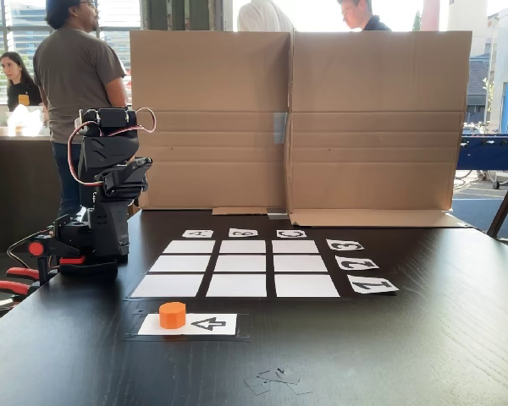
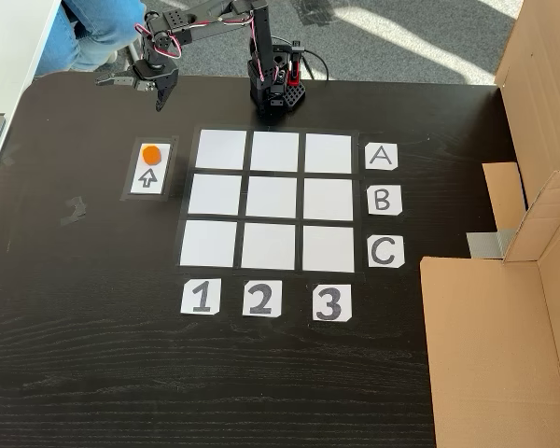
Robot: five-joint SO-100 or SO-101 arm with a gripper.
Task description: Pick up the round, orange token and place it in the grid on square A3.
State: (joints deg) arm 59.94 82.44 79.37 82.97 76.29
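The round orange token (image 2: 151,154) (image 1: 173,315) stands on a white arrow card (image 2: 150,177), just left of the grid (image 2: 275,200) in the top-down fixed view. Square A3 (image 2: 329,151) is the grid's top-right cell there, and it is bare. In the low fixed view A3 (image 1: 189,247) is the far-left cell. My gripper (image 2: 131,93) (image 1: 131,179) hangs in the air beyond the token, towards the table's top edge, apart from it. Its jaws are spread open with nothing between them.
The arm's base (image 2: 278,93) is clamped at the table edge, with red clamp handles (image 1: 8,283) sticking out. A tall cardboard wall (image 1: 296,118) stands behind the grid. Label cards A, B, C (image 2: 382,200) and 1, 2, 3 (image 2: 261,299) edge the grid. People stand behind the table.
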